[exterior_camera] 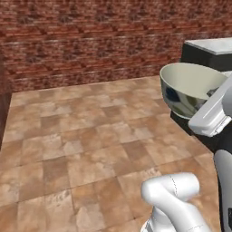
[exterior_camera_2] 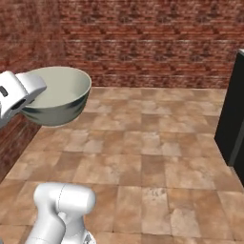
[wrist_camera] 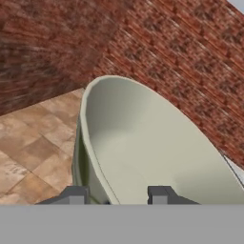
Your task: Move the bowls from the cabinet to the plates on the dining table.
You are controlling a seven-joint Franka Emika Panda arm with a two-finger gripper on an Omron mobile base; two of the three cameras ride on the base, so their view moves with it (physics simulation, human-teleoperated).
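1. The background is a red brick wall (exterior_camera_2: 143, 43) above a floor of brown stone tiles (exterior_camera: 81, 145). A dark block with a pale top, probably the dining table (exterior_camera: 213, 47), stands at 2 o'clock in the left base view. A dark panel (exterior_camera_2: 233, 124) rises at 3 o'clock in the right base view; I cannot tell what it belongs to.

2. In the hand view the two dark fingertips (wrist_camera: 159, 194) straddle the near rim of the bowl (wrist_camera: 143, 152), one on the outer wall, one inside. The gripper's fingers stand wide apart around that rim, holding the bowl in the air.

3. The bowl is the grey-green one with a cream rim. It spreads from the fingers toward 12 and 2 o'clock in the hand view, tipped so its pale inside faces the camera.

4. It sits at 3 o'clock in the left base view (exterior_camera: 192, 88) and at 9 o'clock in the right base view (exterior_camera_2: 59, 95), well above the floor, touching nothing else.

5. The step is judged to be carriage to a plate. A one-sided rim grip lets the bowl swing, so the travel should be slow and the wrist steady. The bowl should be levelled before it is lowered onto the plate.
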